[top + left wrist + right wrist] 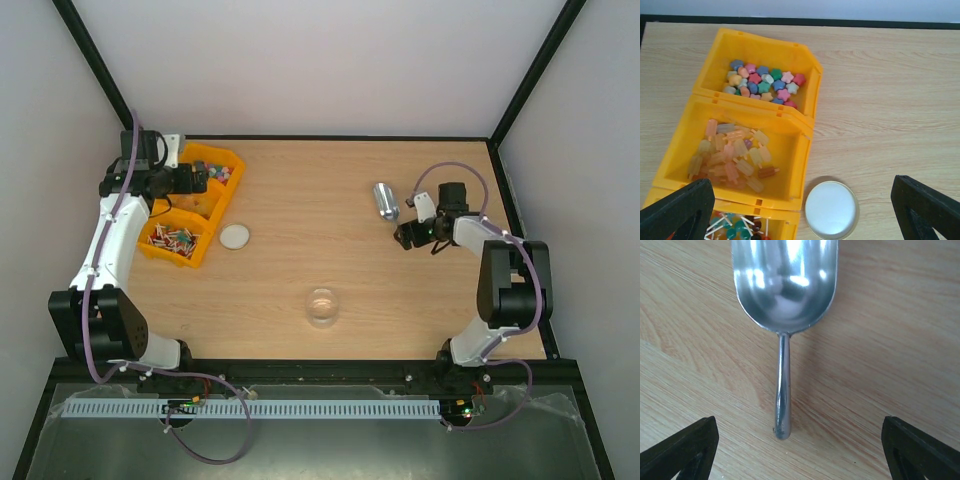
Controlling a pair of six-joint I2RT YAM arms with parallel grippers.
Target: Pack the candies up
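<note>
The candies [764,82] are small star-shaped sweets in mixed colours, heaped in the far compartment of a yellow bin [807,70], at the table's left in the top view [218,173]. My left gripper [802,205] hangs open above the bin's far part and holds nothing; in the top view it [203,181] is over the bin. A metal scoop [785,285] lies on the table with its handle [783,390] pointing at my right gripper [800,445]. That gripper is open, one finger on each side of the handle's end and neither touching it. A clear glass jar [322,306] stands open near the front middle.
The middle compartment holds pale popsicle-shaped sweets [732,155], and the nearest one holds lollipops [735,230]. A round white lid [831,209] lies flat on the wood right of the bin. Black frame rails border the table at the back and sides.
</note>
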